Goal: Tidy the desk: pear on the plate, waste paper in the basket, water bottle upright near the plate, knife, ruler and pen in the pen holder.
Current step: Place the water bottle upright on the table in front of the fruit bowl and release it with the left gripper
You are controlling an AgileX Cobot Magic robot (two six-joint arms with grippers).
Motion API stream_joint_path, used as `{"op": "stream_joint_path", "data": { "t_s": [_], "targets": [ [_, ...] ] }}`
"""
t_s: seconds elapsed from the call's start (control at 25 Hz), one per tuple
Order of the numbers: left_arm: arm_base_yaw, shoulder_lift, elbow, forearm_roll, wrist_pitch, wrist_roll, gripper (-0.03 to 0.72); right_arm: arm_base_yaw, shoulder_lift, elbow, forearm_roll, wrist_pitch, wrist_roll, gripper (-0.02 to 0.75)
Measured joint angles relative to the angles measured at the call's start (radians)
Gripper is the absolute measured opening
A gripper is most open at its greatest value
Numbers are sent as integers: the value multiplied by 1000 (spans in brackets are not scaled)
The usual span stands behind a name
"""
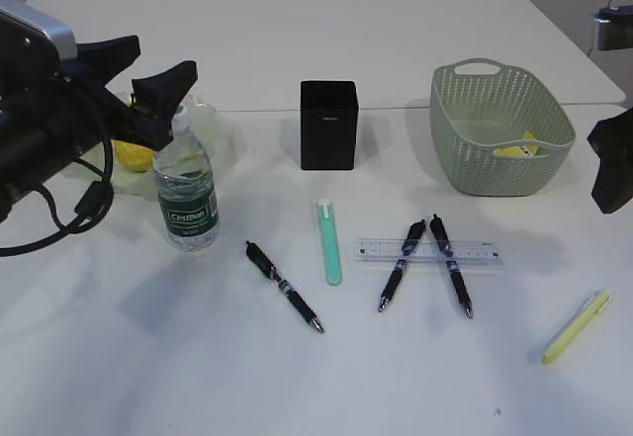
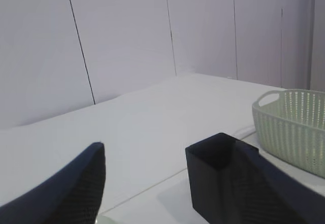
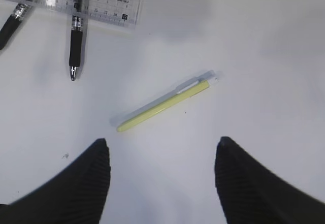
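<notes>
Since the water bottle [image 1: 187, 191] already stands upright by the plate [image 1: 203, 120] with the pear [image 1: 134, 155] on it, and the waste paper [image 1: 516, 147] lies in the basket [image 1: 499, 130], I'd say only the pens, ruler [image 1: 427, 251] and knife are left for the pen holder [image 1: 328, 125]. The left gripper [image 1: 148, 80] hangs above the bottle with jaws wide and empty. The right gripper [image 3: 162, 176] hovers, jaws wide, over the yellow pen [image 3: 165, 102] on the bench [image 1: 148, 357], probably lining up a grab.
</notes>
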Motion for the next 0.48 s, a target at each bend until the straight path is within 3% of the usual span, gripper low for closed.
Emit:
{"op": "stream_joint_path", "data": {
  "t_s": [0.16,0.48],
  "targets": [
    [41,-45,0,-4,42,0,541,0,0,0,0,2,0,477],
    [201,-105,0,-180,243,-55,541,0,0,0,0,16,0,477]
  ]
}}
